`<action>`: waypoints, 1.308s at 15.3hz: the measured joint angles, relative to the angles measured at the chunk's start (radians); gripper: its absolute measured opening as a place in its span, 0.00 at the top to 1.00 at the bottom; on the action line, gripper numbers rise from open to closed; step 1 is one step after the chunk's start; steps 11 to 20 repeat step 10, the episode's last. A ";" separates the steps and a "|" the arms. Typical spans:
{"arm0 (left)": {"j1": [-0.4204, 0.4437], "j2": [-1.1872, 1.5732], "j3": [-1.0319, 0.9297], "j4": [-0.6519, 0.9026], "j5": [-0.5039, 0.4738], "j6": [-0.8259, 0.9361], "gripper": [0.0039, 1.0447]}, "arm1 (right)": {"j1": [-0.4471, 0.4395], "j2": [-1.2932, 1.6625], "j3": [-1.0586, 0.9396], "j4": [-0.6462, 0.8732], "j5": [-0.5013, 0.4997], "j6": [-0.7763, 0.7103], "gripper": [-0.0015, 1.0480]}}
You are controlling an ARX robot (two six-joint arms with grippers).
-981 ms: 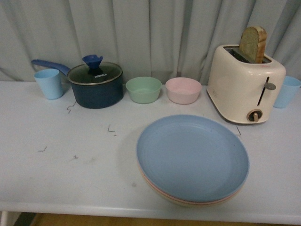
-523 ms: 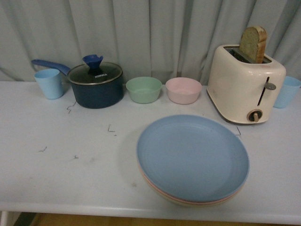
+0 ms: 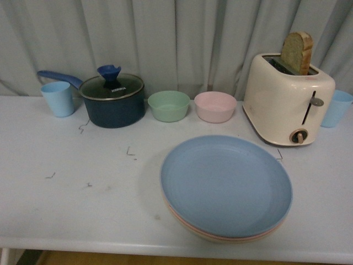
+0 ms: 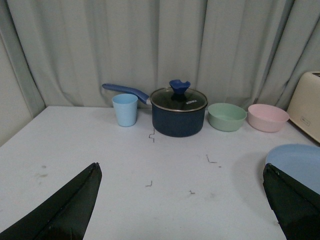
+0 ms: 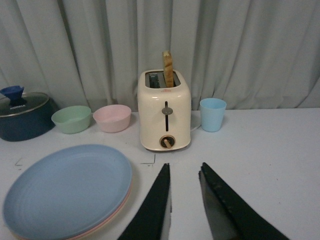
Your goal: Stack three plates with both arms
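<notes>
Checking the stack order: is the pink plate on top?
No, the light blue plate lies on top; the pink plate shows only as a rim beneath.

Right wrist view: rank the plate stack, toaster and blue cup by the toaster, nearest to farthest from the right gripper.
1. Plate stack, on the pot's side of the right gripper, near table edge.
2. Toaster, straight ahead, towards the back of the table.
3. Blue cup, beside the toaster, slightly farther back towards the curtain.

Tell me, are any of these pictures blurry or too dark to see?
Front view: soft, even light, slightly grainy, blue plate clear. Left wrist view: sharp behind, the near left gripper just black shapes. Right wrist view: the same, toaster crisp.
</notes>
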 joint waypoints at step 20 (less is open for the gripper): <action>0.000 0.000 0.000 0.000 0.000 0.000 0.06 | 0.000 0.000 0.000 0.000 0.000 0.000 0.06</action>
